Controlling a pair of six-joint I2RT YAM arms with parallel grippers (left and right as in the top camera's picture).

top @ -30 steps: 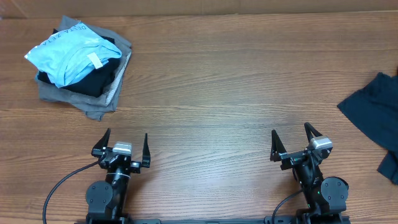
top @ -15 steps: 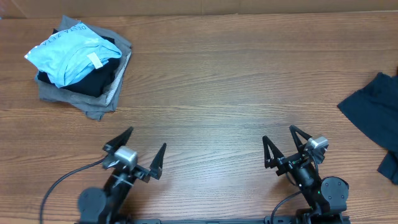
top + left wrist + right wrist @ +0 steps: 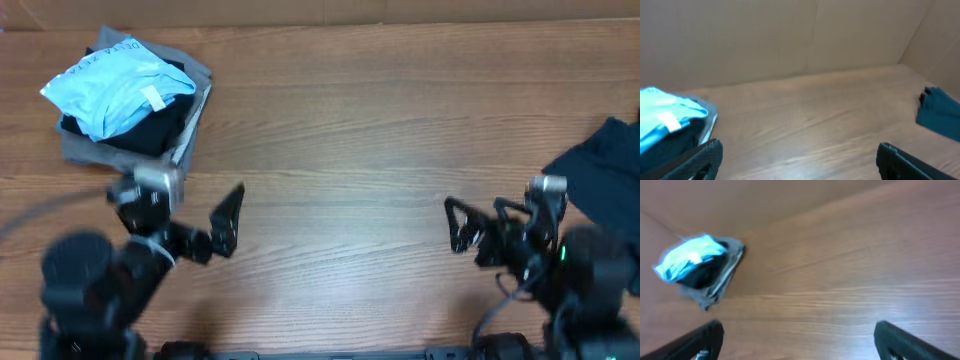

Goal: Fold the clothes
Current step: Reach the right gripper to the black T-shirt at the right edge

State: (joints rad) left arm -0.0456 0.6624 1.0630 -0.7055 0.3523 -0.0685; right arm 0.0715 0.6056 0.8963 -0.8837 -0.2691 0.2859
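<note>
From overhead, the left tool (image 3: pixel 190 222) and the right tool (image 3: pixel 478 225) hang blurred over the wooden surface (image 3: pixel 340 130), each with its jaws spread wide and gripping nothing. The dark T-shirt (image 3: pixel 600 170) lies crumpled near the right tool, to its right at the surface's edge, and a pile of folded garments (image 3: pixel 125 100), light blue on top, sits just ahead of the left tool. The left wrist view shows its fingers (image 3: pixel 695 162) far apart, with the pile ahead to the left and the T-shirt well ahead to the right. The right wrist view shows wide-set fingers (image 3: pixel 907 340) too, with the pile far ahead to the left.
</note>
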